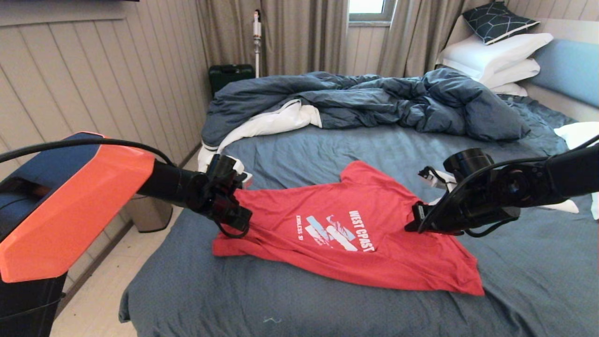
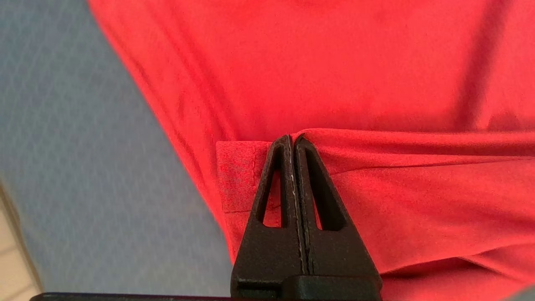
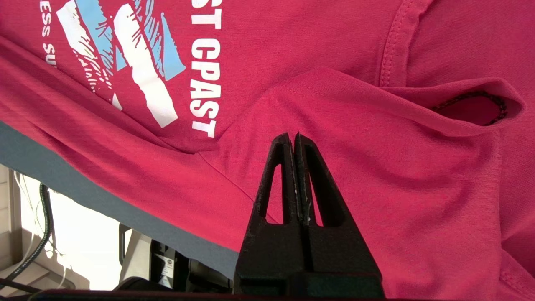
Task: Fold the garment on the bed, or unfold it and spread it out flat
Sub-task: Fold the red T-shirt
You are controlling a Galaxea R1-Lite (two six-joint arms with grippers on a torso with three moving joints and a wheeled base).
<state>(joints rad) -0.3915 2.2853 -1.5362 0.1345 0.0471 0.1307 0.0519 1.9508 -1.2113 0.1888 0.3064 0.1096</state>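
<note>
Slate-blue sheets cover the bed point(image 1: 327, 145), with a rumpled dark duvet point(image 1: 374, 103) and white pillows point(image 1: 496, 56) at its far side. Nearer, the red T-shirt point(image 1: 337, 234) lies print-up. The left gripper point(image 1: 234, 213) pinches its left edge, jaws closed on cloth; the right gripper point(image 1: 414, 220) grips a fold on the other side.
</note>
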